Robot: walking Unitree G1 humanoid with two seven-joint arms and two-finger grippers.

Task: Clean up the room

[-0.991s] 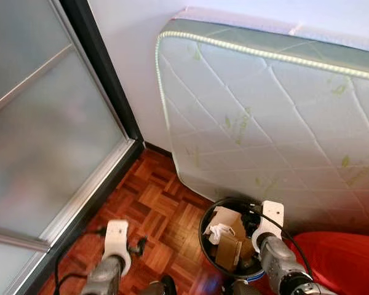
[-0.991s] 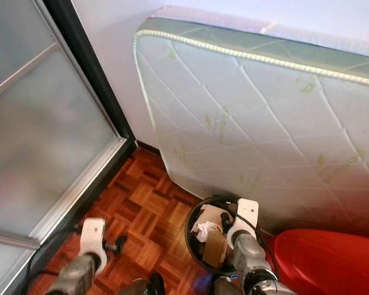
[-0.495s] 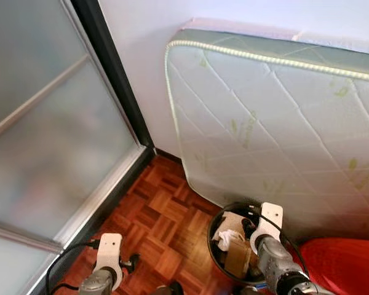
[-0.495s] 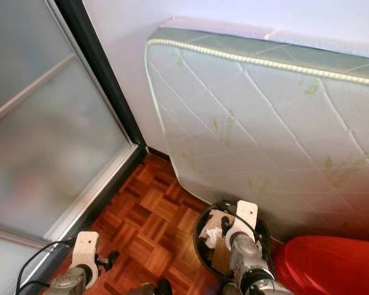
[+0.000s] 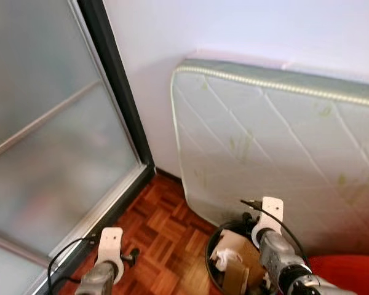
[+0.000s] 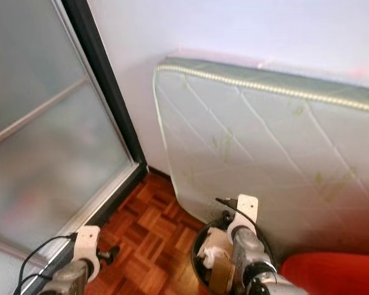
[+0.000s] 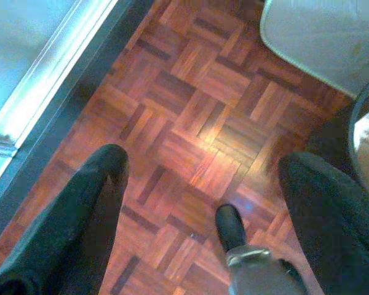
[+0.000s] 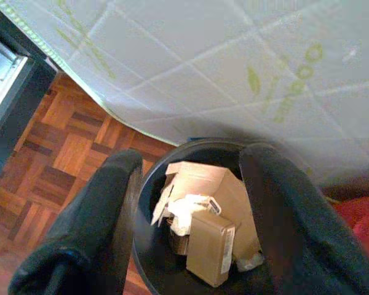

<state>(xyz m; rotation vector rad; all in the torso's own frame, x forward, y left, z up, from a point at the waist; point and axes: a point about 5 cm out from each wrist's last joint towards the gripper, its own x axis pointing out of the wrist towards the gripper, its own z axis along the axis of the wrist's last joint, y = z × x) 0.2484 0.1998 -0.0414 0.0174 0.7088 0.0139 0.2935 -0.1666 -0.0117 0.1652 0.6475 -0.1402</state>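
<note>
A black round bin (image 8: 172,270) is seen standing on the parquet floor (image 7: 197,123), close against the foot of a quilted white mattress (image 5: 277,147) that is leaned upright on the pale wall (image 5: 234,31); the bin is seen to hold a brown cardboard box (image 8: 210,246), a larger opened carton (image 8: 200,181) behind it, and crumpled white paper (image 8: 186,209) between them; the right gripper (image 8: 190,203) is held just above the bin's mouth, its two black fingers (image 8: 104,203) spread wide apart with nothing caught between them, so that the bin's contents are framed in the gap; the left gripper (image 7: 203,184) is held low over bare parquet, well apart from the bin, its fingers (image 7: 92,203) likewise spread and nothing gripped; beneath it a dark foot of the robot (image 7: 230,227) is made out on the floor; a frosted sliding door (image 5: 43,141) in a black frame is set along the left side, with its metal track (image 7: 43,98) running beside the parquet; a red object (image 6: 332,273) is seen at the lower right, just beside the bin, though what it is cannot be told.
</note>
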